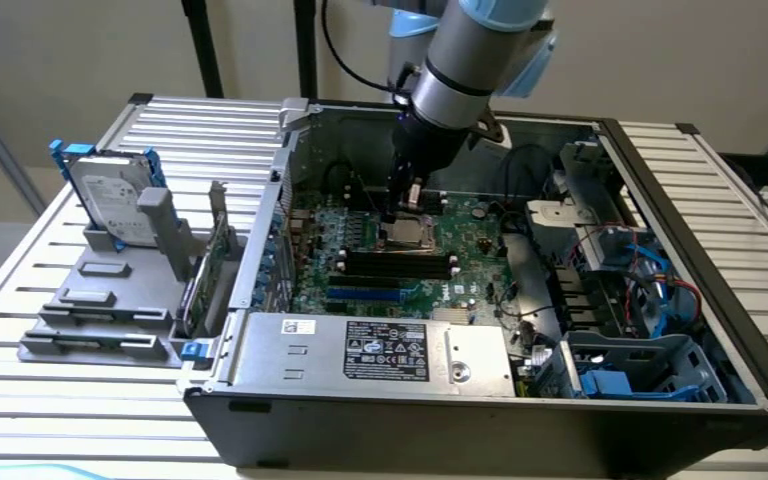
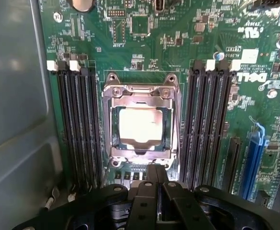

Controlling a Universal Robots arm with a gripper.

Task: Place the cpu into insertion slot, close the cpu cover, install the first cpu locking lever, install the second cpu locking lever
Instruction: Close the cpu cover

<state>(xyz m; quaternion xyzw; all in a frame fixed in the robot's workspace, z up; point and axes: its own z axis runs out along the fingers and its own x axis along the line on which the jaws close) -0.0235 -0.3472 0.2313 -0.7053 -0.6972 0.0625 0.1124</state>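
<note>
Gripper (image 2: 155,174) of mine is pinched together and empty, hanging just off one edge of the insertion slot (image 2: 168,130) inside the open computer case (image 1: 491,432). The cpu (image 2: 141,127) sits flat in that slot, pale face up, and the cpu cover (image 2: 142,92) lies down around it like a frame. Black memory slots (image 2: 77,124) flank it on both sides of the green board (image 2: 178,52).

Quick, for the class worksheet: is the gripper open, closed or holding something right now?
The gripper: closed, with nothing seen held; its tip sits at the edge of the cpu cover.
</note>
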